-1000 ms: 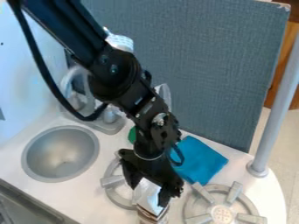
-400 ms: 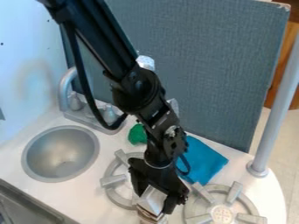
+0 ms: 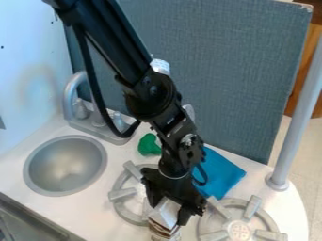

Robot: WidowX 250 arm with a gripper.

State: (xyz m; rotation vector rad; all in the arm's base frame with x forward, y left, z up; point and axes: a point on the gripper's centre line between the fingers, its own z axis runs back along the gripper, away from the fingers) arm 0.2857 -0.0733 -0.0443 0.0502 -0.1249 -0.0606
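The black gripper (image 3: 168,212) hangs over the front of the counter, between the two burners. It is at the top of a white and brown box-like item (image 3: 165,214), whose lower part is cut off by the view's bottom edge. A teal cloth (image 3: 221,173) lies behind and to the right of the gripper. Farther back, left of the arm, sits a crumpled green item (image 3: 149,145).
A left burner (image 3: 123,194) and a right burner (image 3: 239,230) flank the gripper. The round sink (image 3: 65,164) is at left, with a grey faucet (image 3: 70,94) behind it. A grey post (image 3: 294,127) rises at right, and a blue-grey panel (image 3: 232,70) stands behind.
The arm has swung to the right, and the gripper has shifted slightly right. More of the green item and the faucet now shows. The cloth has not moved.
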